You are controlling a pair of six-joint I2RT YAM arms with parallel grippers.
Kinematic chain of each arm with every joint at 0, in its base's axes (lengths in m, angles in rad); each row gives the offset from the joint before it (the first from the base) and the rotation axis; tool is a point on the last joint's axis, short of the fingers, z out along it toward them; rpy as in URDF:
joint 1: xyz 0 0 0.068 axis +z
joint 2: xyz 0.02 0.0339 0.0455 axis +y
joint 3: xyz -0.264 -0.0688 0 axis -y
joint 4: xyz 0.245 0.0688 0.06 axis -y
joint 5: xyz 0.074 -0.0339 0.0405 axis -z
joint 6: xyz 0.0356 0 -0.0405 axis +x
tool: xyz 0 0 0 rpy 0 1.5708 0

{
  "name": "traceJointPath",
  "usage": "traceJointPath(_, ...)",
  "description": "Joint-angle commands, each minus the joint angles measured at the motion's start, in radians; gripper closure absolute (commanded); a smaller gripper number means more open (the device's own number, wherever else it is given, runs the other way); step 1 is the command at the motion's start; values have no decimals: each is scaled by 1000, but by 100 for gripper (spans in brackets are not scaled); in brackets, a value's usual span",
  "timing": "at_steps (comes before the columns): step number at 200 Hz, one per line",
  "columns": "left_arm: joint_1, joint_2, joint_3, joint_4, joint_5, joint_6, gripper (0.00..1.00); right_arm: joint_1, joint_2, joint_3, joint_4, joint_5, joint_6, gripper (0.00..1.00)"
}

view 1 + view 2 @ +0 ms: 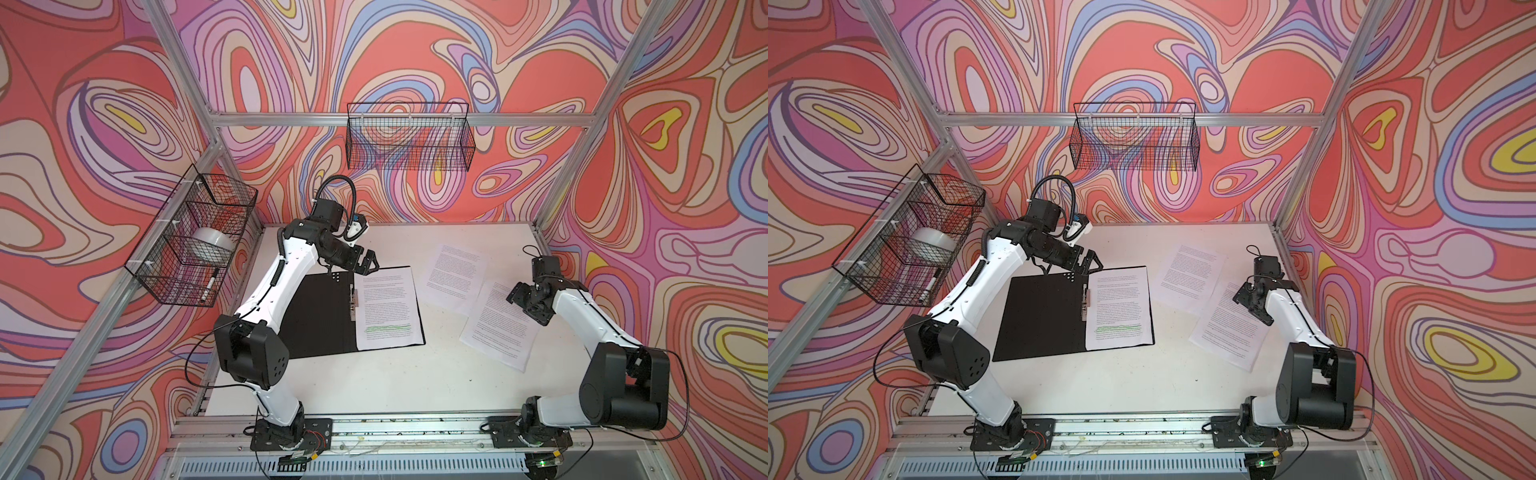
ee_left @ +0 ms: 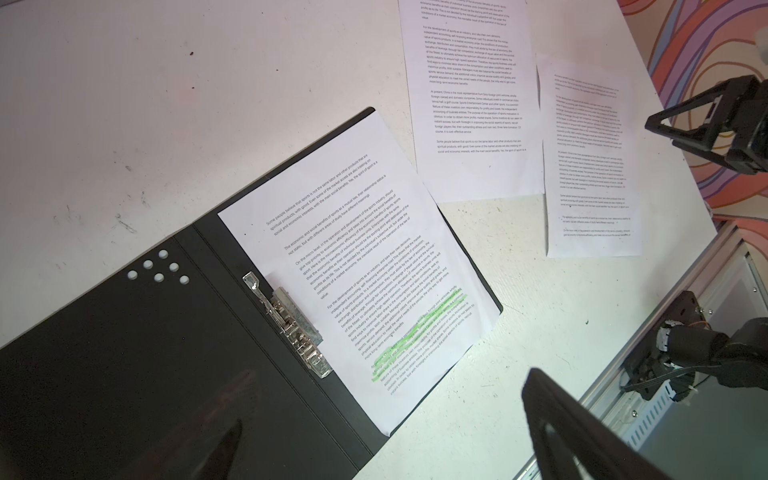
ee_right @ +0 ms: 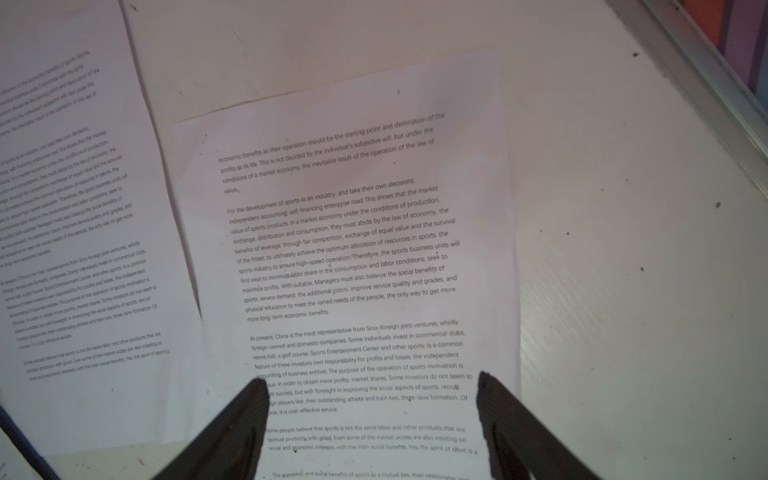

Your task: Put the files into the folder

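White tabletop [image 1: 395,386] bears the folder [image 1: 320,316], laid open at nine o'clock of centre with the green-marked sheet [image 1: 388,311] on its right leaf; the far sheet [image 1: 455,270] at two o'clock and the near sheet [image 1: 498,328] at three o'clock are left outside, edges overlapping. Both the right gripper [image 3: 372,382], poised over the near sheet, and the left gripper [image 1: 368,264], above the folder's twelve-o'clock edge, are spread wide and empty. Flat paper may be creased or skated over when pinched, and the far sheet dragged along.

folder [image 1: 320,316] left | one file [image 1: 388,309] in it | two files [image 1: 457,270] right
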Motion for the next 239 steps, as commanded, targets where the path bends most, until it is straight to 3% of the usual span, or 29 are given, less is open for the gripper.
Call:
traceJointPath(1, -2, -16, -12, -5, 31, 13, 1, -7, 28, -7, 10, -14, -20, 16)
traceJointPath(59, -10, -13, -37, -17, 132, 28, 1, -12, 68, -19, 19, -30, -39, 13)
traceJointPath(84, -14, -11, -38, -13, 132, 28, 1, -35, 47, -42, 6, 33, -30, 10)
traceJointPath(148, -18, -10, -39, -9, 140, 27, 1, -199, 39, -82, 16, -41, -36, 7)
traceJointPath(239, -18, -6, -50, 1, 137, 24, 1, -243, 79, -139, 68, -97, -60, 11)
